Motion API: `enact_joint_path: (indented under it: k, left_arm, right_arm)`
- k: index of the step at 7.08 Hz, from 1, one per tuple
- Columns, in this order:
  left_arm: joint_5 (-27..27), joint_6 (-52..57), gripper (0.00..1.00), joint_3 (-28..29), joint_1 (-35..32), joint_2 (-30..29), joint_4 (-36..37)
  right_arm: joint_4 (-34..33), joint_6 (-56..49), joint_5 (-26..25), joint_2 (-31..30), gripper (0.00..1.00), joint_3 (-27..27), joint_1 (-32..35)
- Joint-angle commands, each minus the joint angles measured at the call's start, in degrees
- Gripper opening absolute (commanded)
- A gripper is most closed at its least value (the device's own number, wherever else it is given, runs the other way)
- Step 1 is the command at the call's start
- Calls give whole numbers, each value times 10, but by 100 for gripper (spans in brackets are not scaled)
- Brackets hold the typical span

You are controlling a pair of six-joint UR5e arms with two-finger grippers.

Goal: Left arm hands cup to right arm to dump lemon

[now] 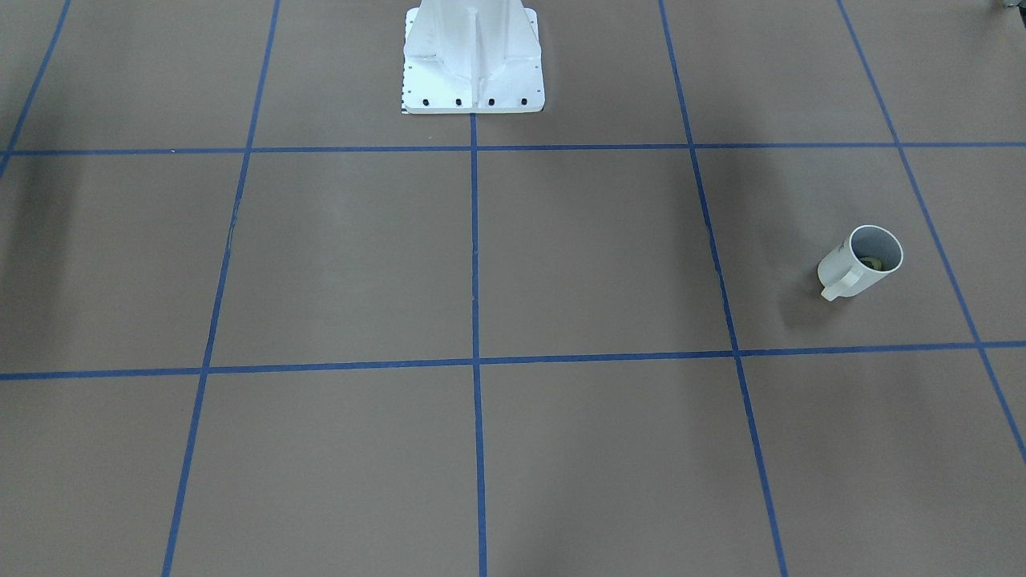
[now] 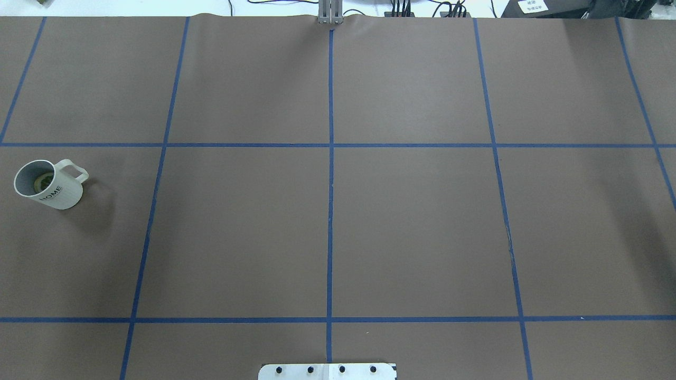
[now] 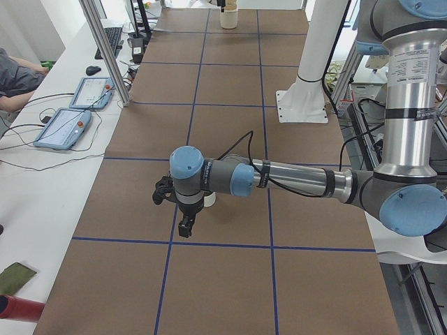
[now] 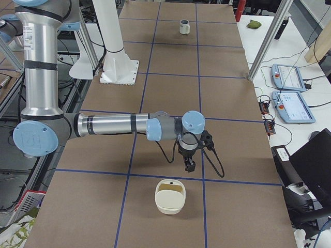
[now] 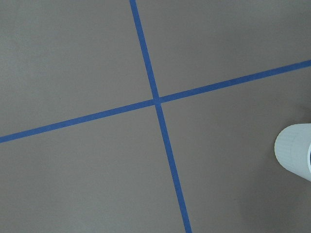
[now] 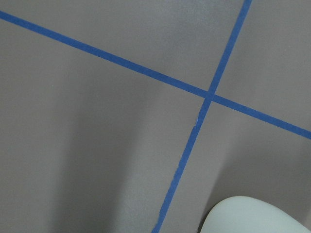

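Note:
The cup [image 2: 50, 184], a white mug with "HOME" on its side, stands upright at the table's left end, handle toward the far side. It also shows in the front view [image 1: 862, 260]. The lemon [image 2: 42, 183] lies inside it. The left arm reaches out low over the table; its gripper [image 3: 184, 227] hangs pointing down beside the cup [image 3: 209, 200], apart from it. The left wrist view catches the cup's side [image 5: 294, 151] at its right edge. The right gripper [image 4: 190, 165] hangs pointing down at the other end. I cannot tell whether either gripper is open or shut.
A cream tub [image 4: 170, 196] sits on the table just beyond the right gripper; its rim shows in the right wrist view [image 6: 257, 216]. The white pedestal base [image 1: 473, 60] stands at the robot's side. Tablets [image 3: 73, 115] and a metal post [image 3: 105, 52] line the operators' side.

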Motion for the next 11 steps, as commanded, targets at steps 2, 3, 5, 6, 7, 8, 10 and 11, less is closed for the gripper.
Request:
enact_joint_path:
  k: [2,3,5,6,7,8,10,11]
  left_arm:
    - [1,0,100,-1,0,8,-30]
    - [5,0,100,-1,0,9,-30]
    - [-9,-6,100,-13,-3,11,-35]
    - [-11,-6,100,-21,-2,10,-34]
    - [-7,-6,100,-20,-1,4,-39]
    - [-7,-6,100,-25,-1,-1,-61]
    - [-9,-7,100,-19,0,-7,-153]
    - [-11,-7,100,-19,0,-19,-155]
  right_arm:
    - [0,0,0,0,100,0,0]
    - [0,-1,1,0,100,5,0]
    - [0,0,-1,10,100,26,0]
    - [1,0,0,10,100,29,0]
    - [29,10,0,10,100,31,1]
    - [48,38,1,11,100,34,1]
    - [182,100,-19,9,100,37,1]
    - [193,121,-20,22,100,38,-15]
